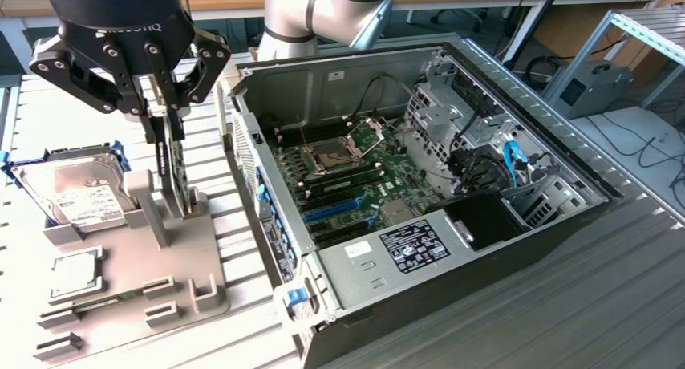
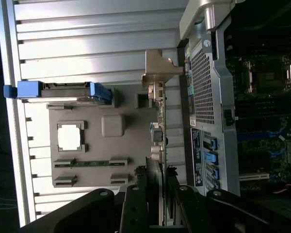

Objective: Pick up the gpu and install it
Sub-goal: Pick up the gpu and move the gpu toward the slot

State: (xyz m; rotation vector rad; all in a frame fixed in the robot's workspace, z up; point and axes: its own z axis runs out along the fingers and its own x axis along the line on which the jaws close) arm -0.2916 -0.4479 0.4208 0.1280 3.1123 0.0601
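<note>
Exterior view: gripper (image 1: 172, 119) partly closed, pinching upper edge of gpu (image 1: 175, 164). Card held on edge above grey fixture (image 1: 204, 249), just beside open computer case (image 1: 321, 84), silver bracket (image 2: 157, 73) at one end. For a clean carry, probably best: keep pinch centred and square, avoid twisting against fixture posts.

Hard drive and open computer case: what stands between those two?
The gpu, held on edge above the grey holder, with the gripper at its upper edge; the exterior view shows it.
</note>
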